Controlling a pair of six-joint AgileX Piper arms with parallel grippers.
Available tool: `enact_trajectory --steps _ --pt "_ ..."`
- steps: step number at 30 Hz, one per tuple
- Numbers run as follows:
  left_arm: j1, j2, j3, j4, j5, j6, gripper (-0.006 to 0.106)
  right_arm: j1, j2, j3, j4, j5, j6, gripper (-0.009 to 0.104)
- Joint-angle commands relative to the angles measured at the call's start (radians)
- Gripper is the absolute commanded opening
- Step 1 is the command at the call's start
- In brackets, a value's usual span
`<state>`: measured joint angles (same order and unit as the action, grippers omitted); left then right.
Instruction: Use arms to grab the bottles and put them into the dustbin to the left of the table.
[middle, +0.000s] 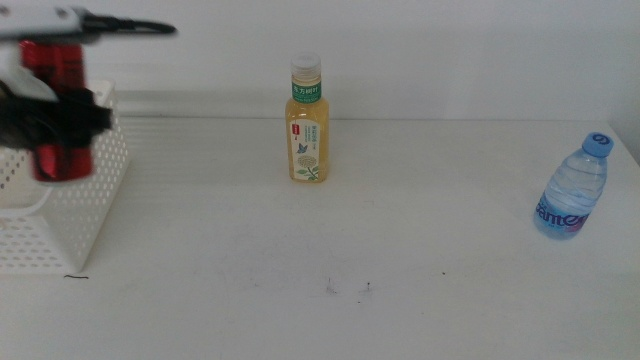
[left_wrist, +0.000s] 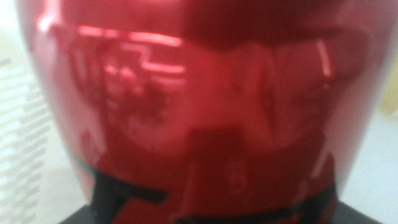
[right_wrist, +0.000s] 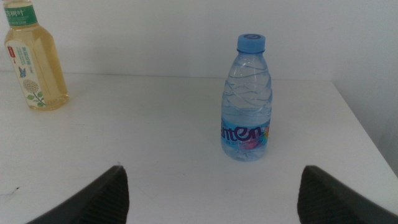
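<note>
My left gripper (middle: 62, 120) pinches red can (middle: 55, 108) above dustbin (middle: 70, 215) on tabletop's (middle: 400, 260) left part. My right gripper (right_wrist: 211, 194) spread, facing water bottle (right_wrist: 247, 99) near right edge.

I saw a plain white wall (middle: 450, 50) running across the back of the middle view. Nearer the front I made out a few small dark specks (middle: 330, 290) around the centre, and a short dark thread-like mark (middle: 76, 277) far left.
</note>
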<state>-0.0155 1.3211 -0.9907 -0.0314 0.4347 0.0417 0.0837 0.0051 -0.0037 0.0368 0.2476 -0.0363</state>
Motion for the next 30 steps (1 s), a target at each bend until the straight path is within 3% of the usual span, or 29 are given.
enact_trajectory --steps 1,10,22,26,30 --pt "0.058 0.017 -0.113 -0.006 0.16 0.069 0.021 -0.005 -0.005 0.004 -0.004 -0.007 -0.005 0.09" --pt "0.289 0.248 -0.448 -0.083 0.517 0.304 0.021 -0.005 -0.005 0.004 -0.004 -0.007 -0.005 0.09" --pt "0.324 0.493 -0.529 -0.029 0.482 0.36 0.022 -0.005 -0.005 0.004 -0.004 -0.007 -0.005 0.09" --pt "0.324 0.538 -0.529 -0.018 0.484 0.358 0.036 -0.005 -0.005 0.004 -0.004 -0.007 -0.005 0.09" --pt "0.324 0.556 -0.529 -0.018 0.482 0.353 0.062 -0.005 -0.005 0.004 -0.004 -0.007 -0.005 0.09"
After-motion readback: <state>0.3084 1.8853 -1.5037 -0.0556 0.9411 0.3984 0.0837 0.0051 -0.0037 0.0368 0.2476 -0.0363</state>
